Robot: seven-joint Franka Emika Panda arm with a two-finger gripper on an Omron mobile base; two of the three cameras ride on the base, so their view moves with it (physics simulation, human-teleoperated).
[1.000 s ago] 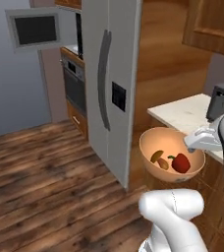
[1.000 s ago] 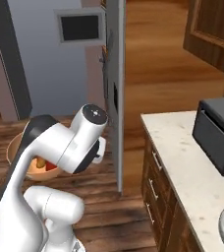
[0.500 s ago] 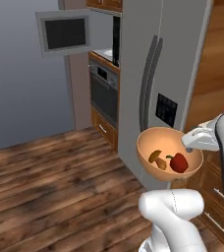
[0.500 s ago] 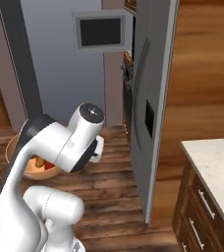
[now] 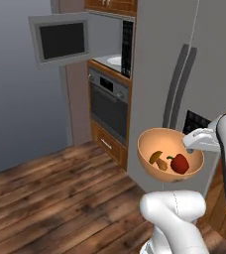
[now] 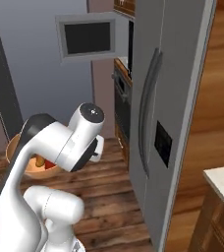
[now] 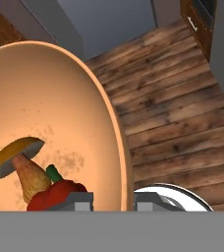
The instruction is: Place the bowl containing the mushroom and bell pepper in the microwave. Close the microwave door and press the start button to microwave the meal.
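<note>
The bowl [image 5: 167,154] carries the mushroom [image 5: 158,159] and bell pepper [image 5: 180,163].

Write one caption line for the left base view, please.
Gripper carrying round orange-tan bowl toward open grey steel microwave.

I see the bowl [image 5: 169,158] held in the air above the wood floor [image 5: 60,193], mushroom [image 5: 158,159] left of bell pepper [image 5: 179,163] inside it. Microwave [image 5: 112,37] sits high, above the oven [image 5: 107,104], its door [image 5: 60,39] swung open leftward. Fridge [image 5: 184,74] stands right of both.
</note>
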